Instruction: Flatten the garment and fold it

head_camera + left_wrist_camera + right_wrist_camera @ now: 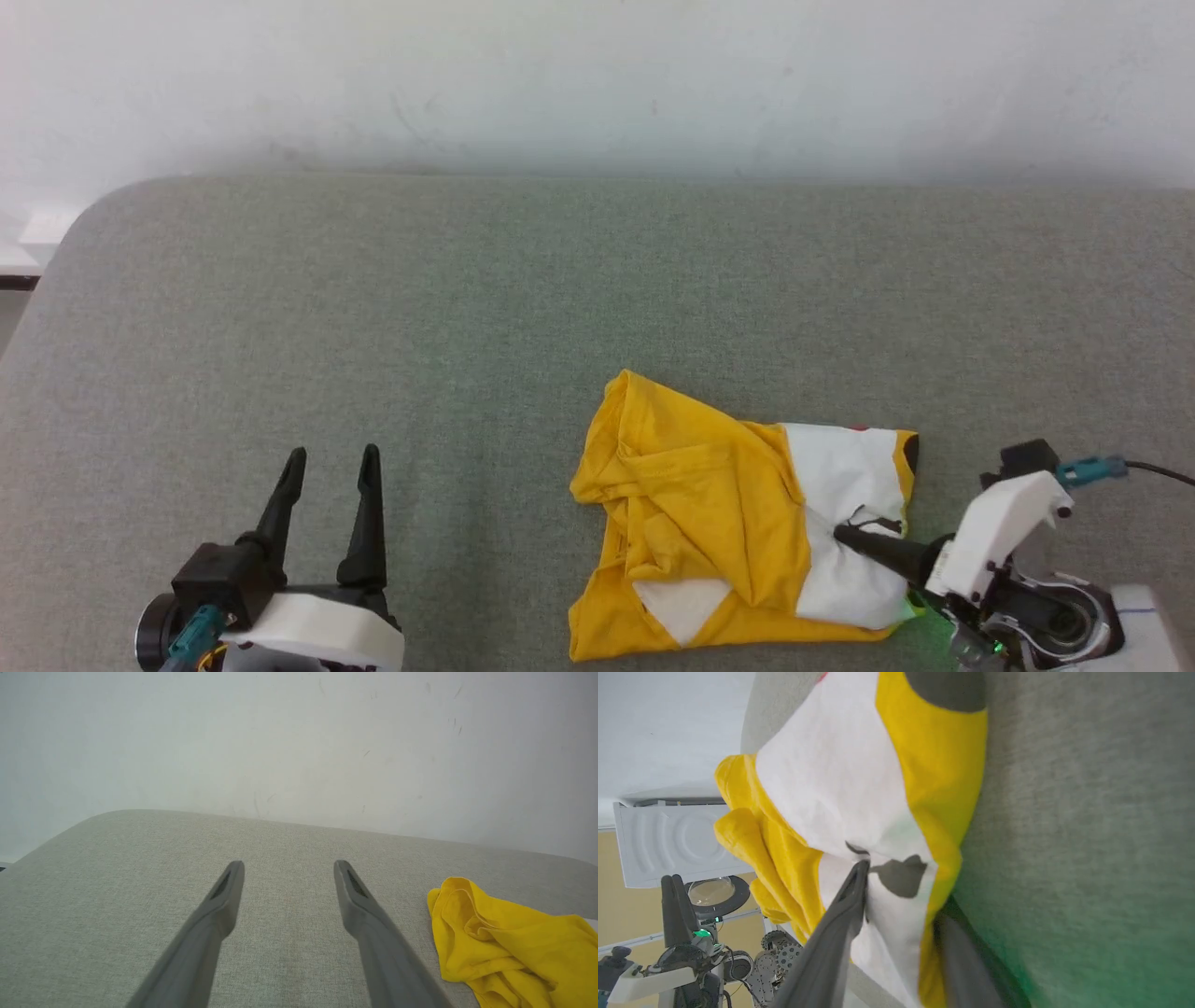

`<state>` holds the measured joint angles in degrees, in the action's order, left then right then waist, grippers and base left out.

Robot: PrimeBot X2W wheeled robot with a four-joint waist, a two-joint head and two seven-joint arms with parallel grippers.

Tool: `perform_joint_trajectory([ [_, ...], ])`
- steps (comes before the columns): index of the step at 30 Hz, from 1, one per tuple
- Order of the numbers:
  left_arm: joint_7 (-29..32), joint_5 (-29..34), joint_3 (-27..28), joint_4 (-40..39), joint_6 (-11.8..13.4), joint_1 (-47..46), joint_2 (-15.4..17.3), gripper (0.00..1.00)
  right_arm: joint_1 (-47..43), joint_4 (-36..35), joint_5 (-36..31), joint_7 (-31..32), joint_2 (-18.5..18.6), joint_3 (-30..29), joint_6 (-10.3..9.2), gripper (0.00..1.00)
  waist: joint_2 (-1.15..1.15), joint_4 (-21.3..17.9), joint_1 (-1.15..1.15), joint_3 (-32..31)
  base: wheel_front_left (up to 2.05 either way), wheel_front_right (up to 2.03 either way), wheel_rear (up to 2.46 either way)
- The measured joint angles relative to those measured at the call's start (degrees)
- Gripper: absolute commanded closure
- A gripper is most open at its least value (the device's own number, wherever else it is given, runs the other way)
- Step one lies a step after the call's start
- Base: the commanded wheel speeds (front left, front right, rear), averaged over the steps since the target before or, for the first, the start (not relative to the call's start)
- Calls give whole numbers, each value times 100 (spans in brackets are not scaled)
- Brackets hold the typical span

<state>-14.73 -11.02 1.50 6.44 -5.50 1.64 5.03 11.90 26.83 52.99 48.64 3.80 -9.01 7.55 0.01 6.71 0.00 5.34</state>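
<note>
Yellow garment (691,495) lies crumpled on the grey bench (373,308), with white print patches showing. The right fingers (840,924) straddle its hem — one on top of the white patch, the other under the yellow edge; whether they pinch it I cannot tell. The left fingers (367,523) stand spread wide and empty — the cloth lies well off to their right.

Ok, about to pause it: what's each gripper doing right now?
Left gripper: open, empty.
Right gripper: jaws astride the garment's edge; clamped or not, cannot tell.
</note>
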Motion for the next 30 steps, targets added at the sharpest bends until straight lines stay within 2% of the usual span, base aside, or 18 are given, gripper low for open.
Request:
perform_joint_trajectory([
  [4, 0, 0, 49, -1, 1, 0, -22, 0, 19, -237, -371, -265, 258, 612, -2, 100, 0, -50, 0, 10, 0, 0, 0],
  [7, 1, 0, 82, -7, 2, 1, -44, 0, 12, -781, -905, -625, 710, 1285, -2, 100, 0, -138, 0, -13, 0, 0, 0],
  [11, 0, 0, 133, -19, 2, 7, -65, 0, 18, -1356, -2638, -1221, 1734, 2265, 0, 100, 0, -318, 0, -55, 0, 0, 0],
  [14, 1, 0, 149, -47, 2, 7, -84, 0, 61, -1703, -3601, -1601, 2173, 2615, 0, 100, 0, -502, 0, -72, 0, 0, 0],
  [17, 0, 0, 190, -93, 0, 5, -85, 0, 218, -2046, -4210, -1959, 2372, 2629, 3, 100, 0, -715, 0, -66, 0, 0, 0],
  [23, 1, 1, 220, -243, -7, -22, -81, 0, 266, -2252, -4402, -2096, 2553, 2234, 5, 100, 0, -1194, 0, 15, 0, 0, 0],
  [27, 0, 2, 211, -368, -52, -269, 15, 0, 274, -1938, -4336, -2172, 2751, 1791, 3, 100, -1, -1472, 0, 218, 0, 0, 0],
  [30, 0, 29, 178, -489, -60, -452, 181, 0, 355, -1564, -4332, -2501, 2799, 1501, 5, 100, -1, -1643, 0, 476, 0, 0, 0],
])
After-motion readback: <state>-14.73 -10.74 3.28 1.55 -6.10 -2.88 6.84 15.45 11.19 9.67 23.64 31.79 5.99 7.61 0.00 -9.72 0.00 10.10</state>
